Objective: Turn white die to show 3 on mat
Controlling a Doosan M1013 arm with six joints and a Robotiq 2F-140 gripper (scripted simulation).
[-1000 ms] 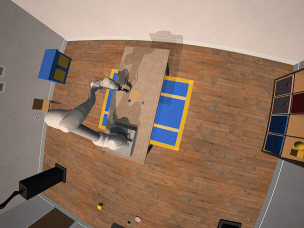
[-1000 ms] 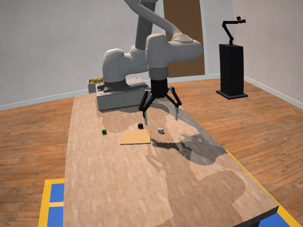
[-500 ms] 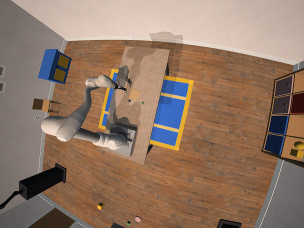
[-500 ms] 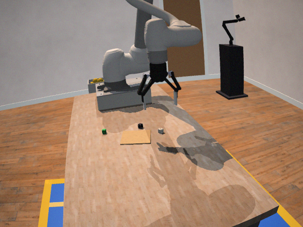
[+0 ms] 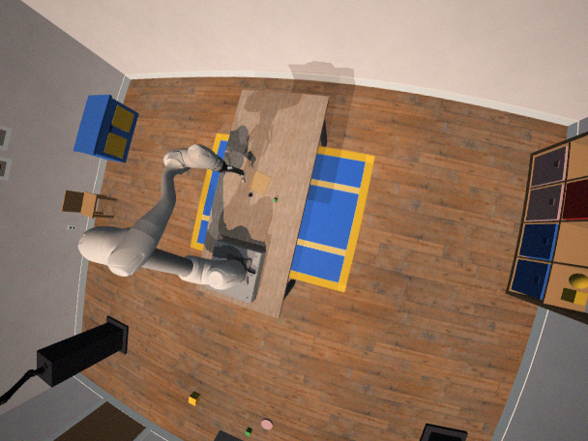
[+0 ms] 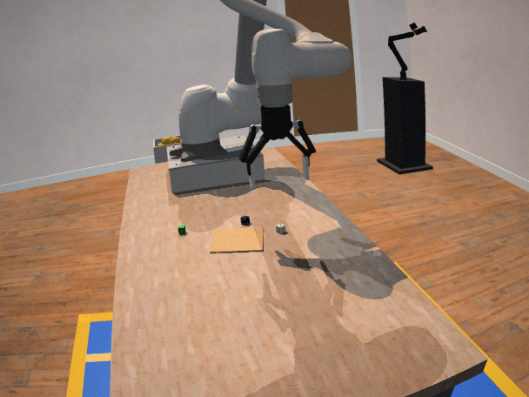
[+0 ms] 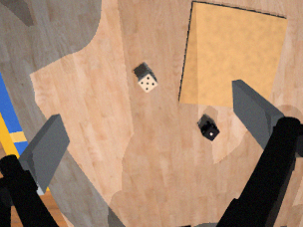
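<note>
The white die lies on the bare table, off the mat, a little to the side of the tan mat; it also shows in the exterior view to the right of the mat. The black die sits just off the mat's edge. The green die lies on the table left of the mat. My gripper hangs wide open and empty well above the table, over the white die.
The robot's grey base block stands at the far end of the table. The table's right edge runs some way off from the white die. A black pedestal stands on the floor beyond.
</note>
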